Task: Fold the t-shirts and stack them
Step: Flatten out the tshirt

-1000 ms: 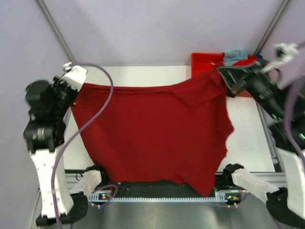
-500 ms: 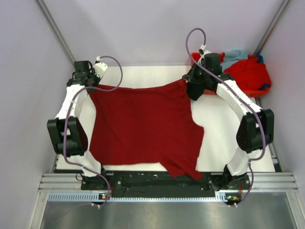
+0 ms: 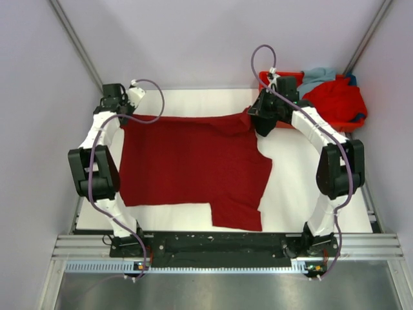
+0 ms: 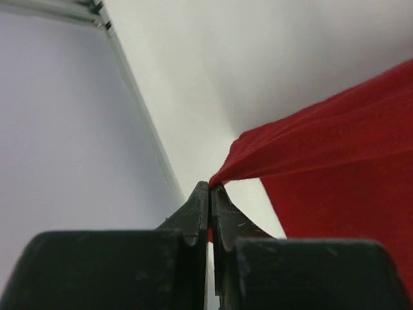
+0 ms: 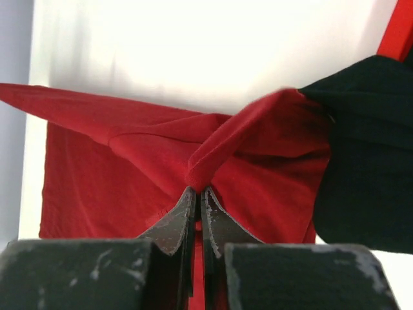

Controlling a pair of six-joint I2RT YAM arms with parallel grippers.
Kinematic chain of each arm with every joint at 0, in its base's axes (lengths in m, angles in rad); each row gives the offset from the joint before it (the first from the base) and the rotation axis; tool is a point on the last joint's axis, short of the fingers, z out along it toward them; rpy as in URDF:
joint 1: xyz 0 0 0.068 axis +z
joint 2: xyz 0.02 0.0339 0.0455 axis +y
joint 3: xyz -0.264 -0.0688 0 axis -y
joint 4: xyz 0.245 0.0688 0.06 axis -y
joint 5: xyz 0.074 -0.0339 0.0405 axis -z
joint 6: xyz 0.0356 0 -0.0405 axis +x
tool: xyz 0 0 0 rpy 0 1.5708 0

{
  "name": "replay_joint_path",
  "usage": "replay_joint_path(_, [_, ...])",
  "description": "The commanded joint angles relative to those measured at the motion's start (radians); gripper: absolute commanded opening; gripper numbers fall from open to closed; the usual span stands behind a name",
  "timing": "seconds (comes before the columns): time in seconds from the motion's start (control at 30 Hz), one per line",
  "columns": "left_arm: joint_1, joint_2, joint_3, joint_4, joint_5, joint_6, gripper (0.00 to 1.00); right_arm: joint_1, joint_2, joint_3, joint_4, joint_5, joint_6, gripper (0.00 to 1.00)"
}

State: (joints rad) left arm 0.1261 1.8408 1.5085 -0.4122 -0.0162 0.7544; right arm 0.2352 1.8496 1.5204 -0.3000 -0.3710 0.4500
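A dark crimson t-shirt (image 3: 193,168) is spread over the white table (image 3: 290,187), its far edge held up taut between my two grippers. My left gripper (image 3: 122,116) is shut on the far left corner; in the left wrist view the fingertips (image 4: 211,185) pinch a point of the cloth (image 4: 335,161). At the far right corner my right gripper (image 3: 253,119) is shut on a rolled fold (image 5: 199,189) of the same shirt (image 5: 129,168). A bright red t-shirt (image 3: 335,100) and a pale grey-blue one (image 3: 316,74) lie heaped at the back right.
The orange-red tray (image 3: 266,79) holds the heaped shirts at the back right corner. A black cloth (image 5: 368,148) fills the right side of the right wrist view, next to the tray's edge (image 5: 397,26). Grey walls close in on both sides.
The crimson shirt hung high between the raised grippers a second ago. Both arms have reached out and come down, and the shirt now hangs lower with its near hem settled.
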Motion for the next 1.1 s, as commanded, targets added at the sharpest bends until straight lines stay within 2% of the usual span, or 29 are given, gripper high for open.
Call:
replay_joint_path(0.0, [0.067, -0.15, 0.085, -0.014, -0.059, -0.053, 0.0, 0.022, -0.189, 0.027, 0.016, -0.046, -0.048, 0.0])
replay_joint_path(0.23, [0.099, -0.441, 0.122, -0.207, -0.025, -0.047, 0.0, 0.153, -0.525, -0.026, 0.019, 0.044, -0.143, 0.0])
replay_joint_path(0.47, [0.106, -0.75, 0.163, -0.338, -0.114, -0.013, 0.0, 0.239, -0.877, -0.103, 0.056, 0.153, -0.097, 0.0])
replay_joint_path(0.6, [0.106, -0.863, 0.243, -0.445, -0.111, -0.003, 0.0, 0.259, -1.036, -0.118, 0.045, 0.129, -0.054, 0.0])
replay_joint_path(0.7, [0.106, -0.919, 0.323, -0.51, -0.108, 0.002, 0.0, 0.259, -1.096, -0.094, -0.003, 0.112, -0.037, 0.0])
replay_joint_path(0.87, [0.106, -0.943, 0.381, -0.511, -0.122, 0.017, 0.0, 0.26, -1.126, -0.019, -0.059, 0.103, -0.045, 0.0])
replay_joint_path(1.07, [0.106, -0.838, 0.417, -0.456, -0.153, 0.016, 0.0, 0.259, -0.993, 0.11, -0.1, 0.168, -0.112, 0.0])
